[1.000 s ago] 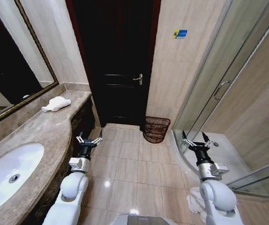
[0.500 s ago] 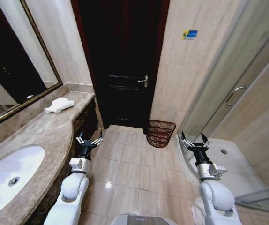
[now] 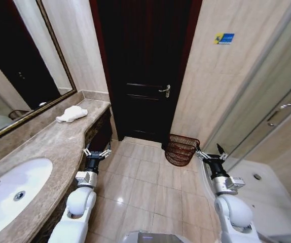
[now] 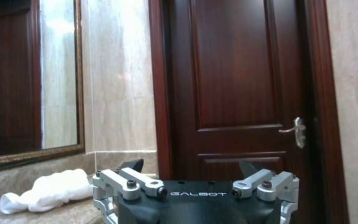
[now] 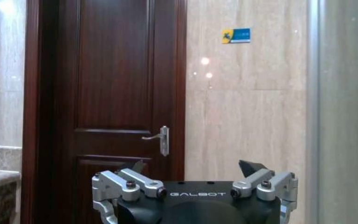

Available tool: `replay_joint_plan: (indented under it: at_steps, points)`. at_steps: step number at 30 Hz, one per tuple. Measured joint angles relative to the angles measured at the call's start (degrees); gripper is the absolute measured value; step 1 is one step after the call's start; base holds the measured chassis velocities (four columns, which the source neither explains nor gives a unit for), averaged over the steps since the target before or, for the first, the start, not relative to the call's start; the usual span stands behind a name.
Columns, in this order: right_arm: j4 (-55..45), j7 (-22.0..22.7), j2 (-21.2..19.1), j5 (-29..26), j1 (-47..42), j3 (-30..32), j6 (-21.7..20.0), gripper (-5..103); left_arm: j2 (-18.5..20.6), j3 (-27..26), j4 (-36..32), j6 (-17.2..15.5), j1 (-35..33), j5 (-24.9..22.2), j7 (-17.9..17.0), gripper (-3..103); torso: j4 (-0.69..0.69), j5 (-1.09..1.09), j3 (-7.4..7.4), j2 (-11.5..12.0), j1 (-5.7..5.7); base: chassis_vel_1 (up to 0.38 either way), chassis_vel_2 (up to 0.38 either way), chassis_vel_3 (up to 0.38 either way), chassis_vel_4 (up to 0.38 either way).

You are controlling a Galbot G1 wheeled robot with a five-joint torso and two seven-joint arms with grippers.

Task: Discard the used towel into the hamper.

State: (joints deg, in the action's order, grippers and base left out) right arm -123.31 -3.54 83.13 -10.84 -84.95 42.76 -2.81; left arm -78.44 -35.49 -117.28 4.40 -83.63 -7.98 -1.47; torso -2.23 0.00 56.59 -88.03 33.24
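- Bathroom setting: tiled floor [image 3: 145, 177], a dark wooden door [image 3: 143, 66] straight ahead, a stone bench [image 3: 49, 147] with a sink [image 3: 11, 187] running along the left under a mirror [image 3: 19, 66].
- Towel [image 3: 72, 114] is seen crumpled at the far end of the bench, close to the wall corner beside the door; it also turns up in the left wrist view as a white lump on the stone.
- Hamper [image 3: 181, 149] is parked on the floor right of the door, against the wall, well apart from the towel.
- Left hand [image 3: 96, 152] is held out low beside the bench edge, fingers spread, nothing in it. Nowhere near the towel yet.
- Right hand [image 3: 210, 153] is held out on the other side, just beside the hamper's rim in the head view, fingers also spread and empty.
- Handling guess: the towel looks soft, light and floppy, so it'll likely sag and trail once lifted. A pinch on the raised bunched middle is probably the best bet, since a grab at a flat edge could just drag it along the stone.
- Hamper looks light and openwork, so it could probably be tipped if bumped.
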Motion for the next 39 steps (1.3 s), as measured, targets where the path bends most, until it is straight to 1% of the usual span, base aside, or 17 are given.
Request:
replay_joint_plan:
  at_steps: [21,39]
  points:
    - [0.90,-0.23,0.07,0.16,0.20,-0.19,0.00,100,-0.41,0.05,1.25,0.89,0.12,0.04,0.00,100,0.00,-0.01,0.00,0.00,0.00,-0.053,0.158,0.152,-0.059]
    - [1.56,-0.32,-0.01,0.26,0.93,-0.55,-0.18,100,-0.83,0.05,1.66,0.91,0.34,0.37,0.00,100,0.00,-0.01,0.00,0.00,0.00,-0.045,0.167,0.167,-0.053]
